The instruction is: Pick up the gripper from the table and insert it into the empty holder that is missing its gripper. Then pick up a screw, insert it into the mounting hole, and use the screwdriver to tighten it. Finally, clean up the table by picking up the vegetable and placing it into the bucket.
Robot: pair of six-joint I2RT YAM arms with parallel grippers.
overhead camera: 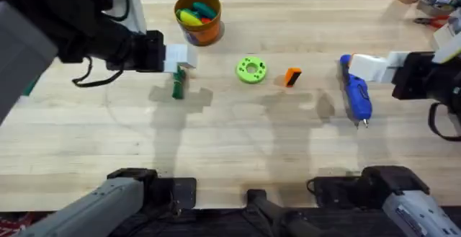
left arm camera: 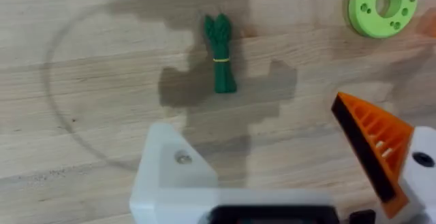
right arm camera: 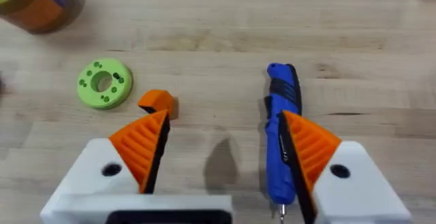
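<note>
Light wood worktop, planked, clutter bins at the far right corner.

Vegetable lies flat on the far left part of the worktop, near side of the bucket, apart from it. Left end effector hovers above the vegetable's far end, not touching; in the left wrist view the vegetable sits ahead of the fingers, one orange pad off to one side, so spread wide, empty. Bucket near the far edge, left of middle, already holds yellow, green and red toy pieces.

Screwdriver lies flat on the right part of the worktop, bit toward the near edge. Right end effector sits over its far end; in the right wrist view the screwdriver lies right against one orange pad, the other well apart. Spread wide, holding nothing.

Risks, my read:
- vegetable is thin and low; fingers closing too high would miss or roll it.
- dropping short of the bucket rim, or clipping the rim and tipping it.
- screwdriver is off-centre between the right fingers; closing now could shove or spin it.

Counts: vegetable 1, bucket 1, screwdriver 1, green disc 1, small orange block 1, end effectors 2. A black screw stands in the green disc; the empty holder is the left end effector's bare white finger mount.
</note>
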